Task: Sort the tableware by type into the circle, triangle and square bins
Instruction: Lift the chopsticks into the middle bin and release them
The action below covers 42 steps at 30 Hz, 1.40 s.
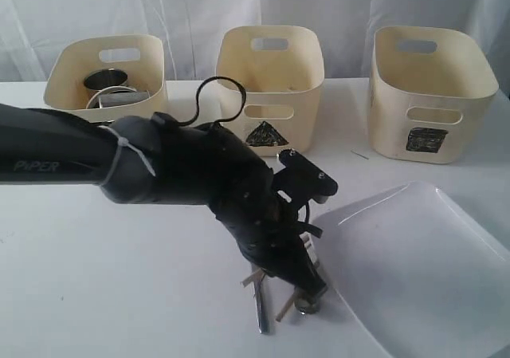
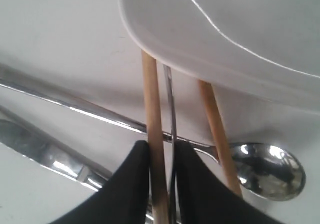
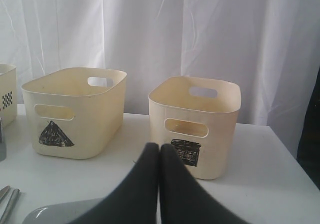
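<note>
Cream bins, black scribbles; white plate; tan chopsticks; silver spoon.

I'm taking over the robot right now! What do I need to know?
Left hand: shut on one chopstick and a thin metal utensil beside the plate.
Right hand: shut, empty.
Done: round steel dishes sit in the left bin.
Left: the other chopstick, spoon, knife and plate, all on the table in front of the triangle bin and square bin.

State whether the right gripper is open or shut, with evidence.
Shut: on the right gripper, both black fingers meet with no gap.
</note>
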{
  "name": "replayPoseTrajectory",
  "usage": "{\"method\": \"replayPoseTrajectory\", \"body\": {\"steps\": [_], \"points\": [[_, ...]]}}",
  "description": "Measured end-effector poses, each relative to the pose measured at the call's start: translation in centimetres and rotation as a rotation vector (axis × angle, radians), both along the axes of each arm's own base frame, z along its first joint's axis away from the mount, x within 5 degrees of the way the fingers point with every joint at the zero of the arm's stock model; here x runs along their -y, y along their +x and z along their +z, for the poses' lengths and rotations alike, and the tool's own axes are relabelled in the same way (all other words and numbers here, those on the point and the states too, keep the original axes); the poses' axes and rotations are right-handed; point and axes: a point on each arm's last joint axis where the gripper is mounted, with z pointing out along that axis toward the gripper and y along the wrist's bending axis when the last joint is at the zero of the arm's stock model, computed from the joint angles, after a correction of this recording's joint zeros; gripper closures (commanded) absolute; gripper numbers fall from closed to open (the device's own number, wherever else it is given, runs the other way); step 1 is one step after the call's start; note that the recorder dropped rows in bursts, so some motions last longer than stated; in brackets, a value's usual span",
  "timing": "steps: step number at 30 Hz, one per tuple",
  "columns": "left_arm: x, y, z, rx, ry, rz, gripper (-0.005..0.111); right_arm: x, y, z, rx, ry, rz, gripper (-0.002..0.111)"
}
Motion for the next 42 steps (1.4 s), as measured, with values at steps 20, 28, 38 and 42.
{"method": "replayPoseTrajectory", "body": {"steps": [20, 28, 38, 42], "points": [[-5.6, 3.3, 7.1, 0.082, -0.022, 0.134, 0.107, 0.0, 0.0, 0.0, 0.0, 0.0, 0.0, 0.108], [-4.1, 2.8, 14.3, 0.28, -0.278, 0.078, 0.107, 0.0, 0.0, 0.0, 0.0, 0.0, 0.0, 0.108], [-3.6, 11.2, 13.8, 0.603, -0.371, 0.057, 0.107, 0.0, 0.0, 0.0, 0.0, 0.0, 0.0, 0.108], [-3.1, 13.9, 13.4, 0.657, -0.4, 0.078, 0.107, 0.0, 0.0, 0.0, 0.0, 0.0, 0.0, 0.108]]}}
